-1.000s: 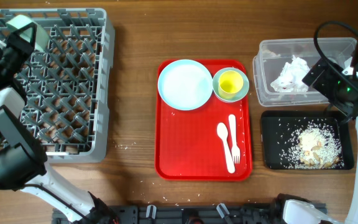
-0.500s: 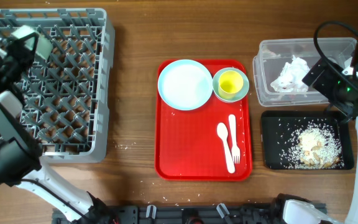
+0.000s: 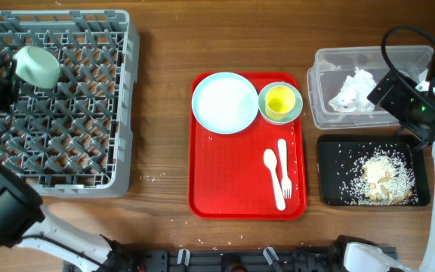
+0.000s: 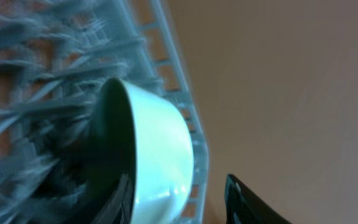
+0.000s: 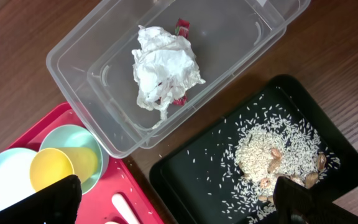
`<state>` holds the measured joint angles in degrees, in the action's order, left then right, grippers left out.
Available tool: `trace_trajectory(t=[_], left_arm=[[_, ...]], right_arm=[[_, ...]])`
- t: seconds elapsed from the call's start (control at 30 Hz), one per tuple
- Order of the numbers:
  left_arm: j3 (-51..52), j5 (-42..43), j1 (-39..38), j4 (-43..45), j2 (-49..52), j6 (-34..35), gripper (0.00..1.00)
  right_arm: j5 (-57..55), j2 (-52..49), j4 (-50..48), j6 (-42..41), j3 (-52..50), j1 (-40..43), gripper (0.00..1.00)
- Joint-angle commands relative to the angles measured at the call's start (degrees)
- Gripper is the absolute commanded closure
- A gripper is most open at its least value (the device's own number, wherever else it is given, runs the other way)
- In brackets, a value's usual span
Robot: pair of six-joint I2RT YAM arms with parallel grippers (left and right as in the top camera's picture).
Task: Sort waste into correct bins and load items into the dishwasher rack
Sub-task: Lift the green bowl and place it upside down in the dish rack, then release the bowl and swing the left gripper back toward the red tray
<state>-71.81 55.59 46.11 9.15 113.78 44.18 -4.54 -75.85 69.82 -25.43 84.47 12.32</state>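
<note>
left hand [image 4: 178, 190] | at rack's [image 3: 66, 186] left edge, fingers [image 4: 246, 204] parted (bowl [image 4: 160, 155] between)

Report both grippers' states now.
Left gripper: open around the wall of the bowl, not gripping it.
Right gripper: wide open, empty.

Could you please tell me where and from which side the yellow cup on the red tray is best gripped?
Probably by its rim, from straight above. The yellow cup stands upright and open-mouthed in the saucer, whose raised edge rings its wall, with the plate close beside. One finger inside, one outside, on the side away from the plate.
</note>
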Motion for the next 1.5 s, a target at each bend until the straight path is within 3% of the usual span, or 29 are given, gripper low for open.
trace_trajectory(t=[0.0, 0.17, 0.27, 0.3, 0.37, 0.47, 0.63, 0.77, 1.3, 1.47], left_arm=[[0.2, -12.2, 2.7, -11.4, -5.4, -13.2, 0.53], [0.2, -27.1, 2.9, -20.6, -12.7, -14.0, 0.58], [0.2, -25.7, 2.0, -20.8, -16.7, -13.9, 0.91], [0.2, -25.4, 0.6, -20.8, -17.6, -13.9, 0.96], [0.2, -25.5, -3.0, -20.5, -17.8, -14.0, 0.96], [0.2, -29.0, -11.9, -18.5, -17.0, -21.6, 0.96], [0.2, -59.4, -24.0, -14.7, -16.2, -26.5, 0.96], [0.2, -60.3, -26.1, -11.9, -13.0, -35.2, 0.93], [0.2, -59.7, -21.2, -11.1, -5.2, -45.3, 0.95], [0.2, -63.9, -20.6, -12.0, -4.9, -45.5, 0.96]], right_arm=[[0.3, 0.3, -0.1, -0.2, 0.6, 0.0, 0.00], [0.3, 0.3, -0.1, -0.2, 0.6, 0.0, 0.00], [0.3, 0.3, -0.1, -0.2, 0.6, 0.0, 0.00], [0.3, 0.3, -0.1, -0.2, 0.6, 0.0, 0.00], [0.3, 0.3, -0.1, -0.2, 0.6, 0.0, 0.00], [0.3, 0.3, -0.1, -0.2, 0.6, 0.0, 0.00], [0.3, 0.3, -0.1, -0.2, 0.6, 0.0, 0.00], [0.3, 0.3, -0.1, -0.2, 0.6, 0.0, 0.00], [0.3, 0.3, -0.1, -0.2, 0.6, 0.0, 0.00], [0.3, 0.3, -0.1, -0.2, 0.6, 0.0, 0.00]])
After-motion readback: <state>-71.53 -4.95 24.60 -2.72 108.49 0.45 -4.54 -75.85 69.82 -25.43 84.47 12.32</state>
